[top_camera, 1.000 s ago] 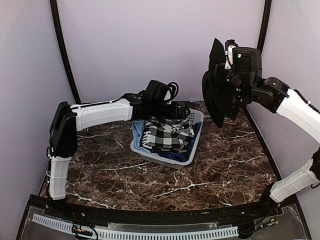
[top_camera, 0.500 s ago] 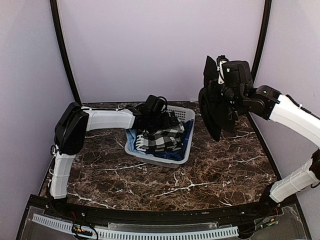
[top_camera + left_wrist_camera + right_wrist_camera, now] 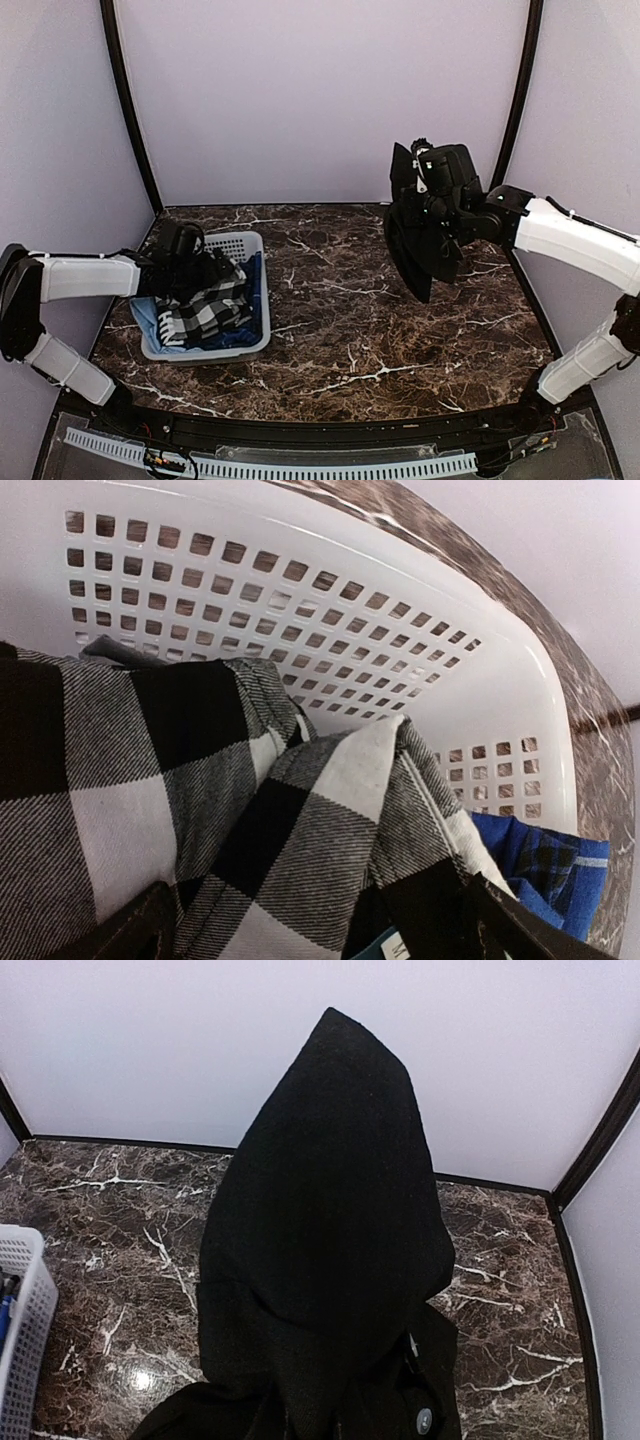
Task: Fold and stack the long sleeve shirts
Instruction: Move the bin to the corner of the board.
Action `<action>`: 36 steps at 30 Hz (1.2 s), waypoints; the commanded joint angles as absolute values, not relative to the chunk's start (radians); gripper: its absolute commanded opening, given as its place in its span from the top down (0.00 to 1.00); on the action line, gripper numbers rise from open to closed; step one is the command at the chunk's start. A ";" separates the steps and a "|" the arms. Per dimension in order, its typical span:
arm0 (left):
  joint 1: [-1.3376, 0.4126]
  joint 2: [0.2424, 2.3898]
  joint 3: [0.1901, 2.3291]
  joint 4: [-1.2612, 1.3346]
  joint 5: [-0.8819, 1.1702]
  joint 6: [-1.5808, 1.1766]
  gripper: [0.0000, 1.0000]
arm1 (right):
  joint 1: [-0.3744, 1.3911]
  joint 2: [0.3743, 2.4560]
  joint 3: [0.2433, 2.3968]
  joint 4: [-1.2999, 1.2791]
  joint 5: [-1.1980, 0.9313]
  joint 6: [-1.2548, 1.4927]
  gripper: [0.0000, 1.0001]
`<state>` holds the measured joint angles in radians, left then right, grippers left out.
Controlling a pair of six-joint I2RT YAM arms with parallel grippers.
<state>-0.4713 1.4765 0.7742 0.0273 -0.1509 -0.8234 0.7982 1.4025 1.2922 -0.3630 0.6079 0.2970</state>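
A: Where's the black shirt (image 3: pixel 420 255)?
B: Well right of the basket (image 3: pixel 236 239), hanging from the right gripper (image 3: pixel 428 192), jaws clamped on it. Over the basket, the left gripper (image 3: pixel 208 276) moves, jaws wide apart. Lower the shirt slowly, spreading it flat.

The white basket (image 3: pixel 205 353), heaped with checked cloth (image 3: pixel 205 312), is blocking the table (image 3: pixel 350 330) at nine o'clock, with the left arm (image 3: pixel 85 277) reaching across it. The black shirt (image 3: pixel 415 250) is hanging at two o'clock. Bare marble is lying open between them, from six to twelve.
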 commanded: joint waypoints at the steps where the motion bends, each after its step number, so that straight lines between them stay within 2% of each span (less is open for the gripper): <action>1: -0.266 1.292 0.597 -0.211 -0.158 -0.784 0.01 | 0.793 1.416 1.292 -0.265 0.589 0.310 1.00; 6: -0.019 1.198 0.592 -0.222 -0.027 -0.698 0.01 | 0.793 1.435 1.283 -0.255 0.575 0.314 1.00; 12: -0.014 1.202 0.737 -0.277 0.052 -0.592 0.01 | 0.793 1.422 1.271 -0.255 0.564 0.308 1.00; 18: -0.255 1.179 0.897 -0.391 -0.097 -0.610 0.01 | 0.793 1.416 1.257 -0.251 0.543 0.302 1.00; 25: -0.531 1.287 0.948 -0.304 -0.096 -0.704 0.01 | 0.793 1.427 1.248 -0.247 0.533 0.305 1.00; 31: -0.669 1.448 0.960 -0.251 -0.068 -0.765 0.01 | 0.793 1.439 1.242 -0.247 0.517 0.320 1.00; 36: -0.687 1.454 0.858 -0.295 -0.099 -0.833 0.01 | 0.793 1.450 1.232 -0.253 0.509 0.327 1.00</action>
